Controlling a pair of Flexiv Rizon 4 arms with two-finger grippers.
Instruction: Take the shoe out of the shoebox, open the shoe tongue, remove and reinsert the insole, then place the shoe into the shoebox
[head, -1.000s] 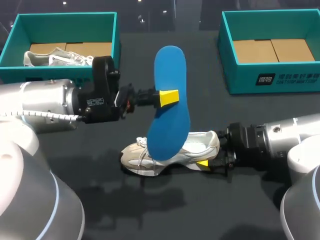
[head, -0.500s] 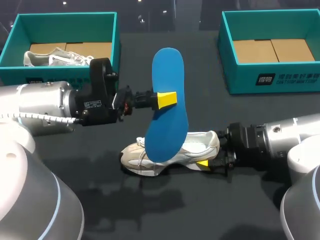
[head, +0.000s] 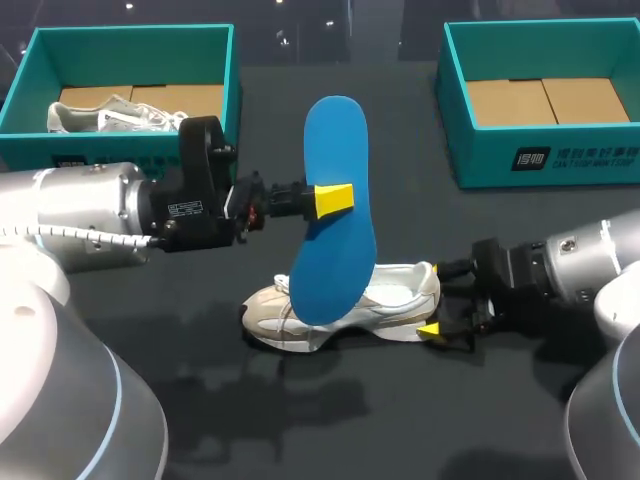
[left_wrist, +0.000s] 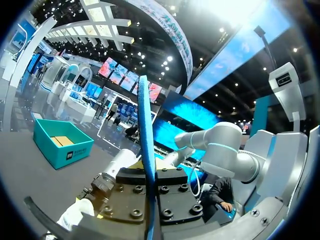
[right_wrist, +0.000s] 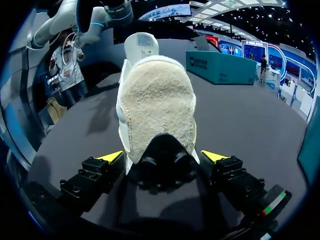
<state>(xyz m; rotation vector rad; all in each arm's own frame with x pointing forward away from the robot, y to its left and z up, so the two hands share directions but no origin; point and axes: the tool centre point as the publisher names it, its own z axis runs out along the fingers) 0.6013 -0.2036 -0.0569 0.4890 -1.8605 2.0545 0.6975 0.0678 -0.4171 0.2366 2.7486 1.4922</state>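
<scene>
My left gripper (head: 333, 198) is shut on a blue insole (head: 336, 140), holding it upright above the table. In the left wrist view the insole (left_wrist: 144, 125) shows edge-on, pinched between the fingers of the left gripper (left_wrist: 151, 197). Below it a white sneaker (head: 300, 315) lies on its sole, toe to the left. My right gripper (head: 448, 300) sits just behind the heel, open. In the right wrist view the sneaker's heel (right_wrist: 157, 110) stands ahead of the right gripper (right_wrist: 161, 157), its yellow tips spread on either side, clear of the shoe.
A teal shoebox (head: 232, 70) at the back left holds another white sneaker (head: 110, 115). A second teal shoebox (head: 540, 150) at the back right shows only its cardboard floor. The dark table (head: 320, 420) runs bare toward the front.
My right gripper has opened wider and drawn back to the right, off the sneaker's heel. The left arm shifted the insole slightly left, then held still.
</scene>
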